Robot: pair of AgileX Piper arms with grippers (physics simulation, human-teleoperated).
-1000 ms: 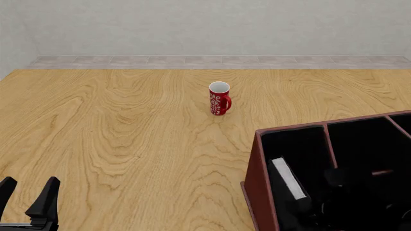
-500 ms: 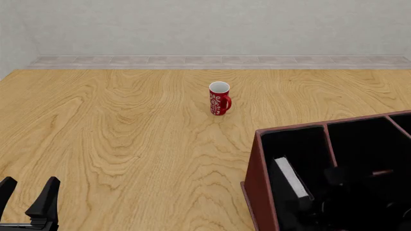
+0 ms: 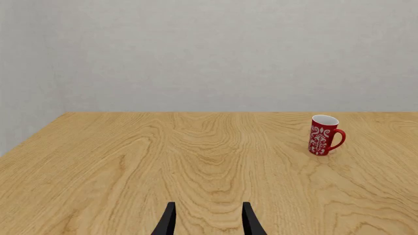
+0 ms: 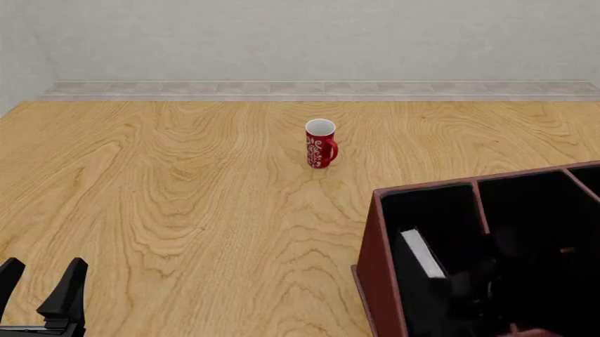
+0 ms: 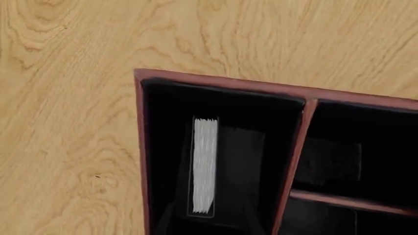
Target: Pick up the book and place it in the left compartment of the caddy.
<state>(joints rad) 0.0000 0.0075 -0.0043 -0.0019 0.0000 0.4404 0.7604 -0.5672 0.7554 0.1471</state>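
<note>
Black book (image 5: 219, 166), white page edges, in caddy's (image 4: 379, 261) black-lined left compartment (image 5: 216, 147)

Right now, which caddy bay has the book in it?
The left compartment, the long bay against the caddy's outer left wall. The book stands in it, white page edges up; the smaller bays right of the divider show none.

A bare simulated room — wood-grain table (image 4: 187, 196), plain grey wall (image 4: 310, 38), a red mug (image 4: 320, 143).
</note>
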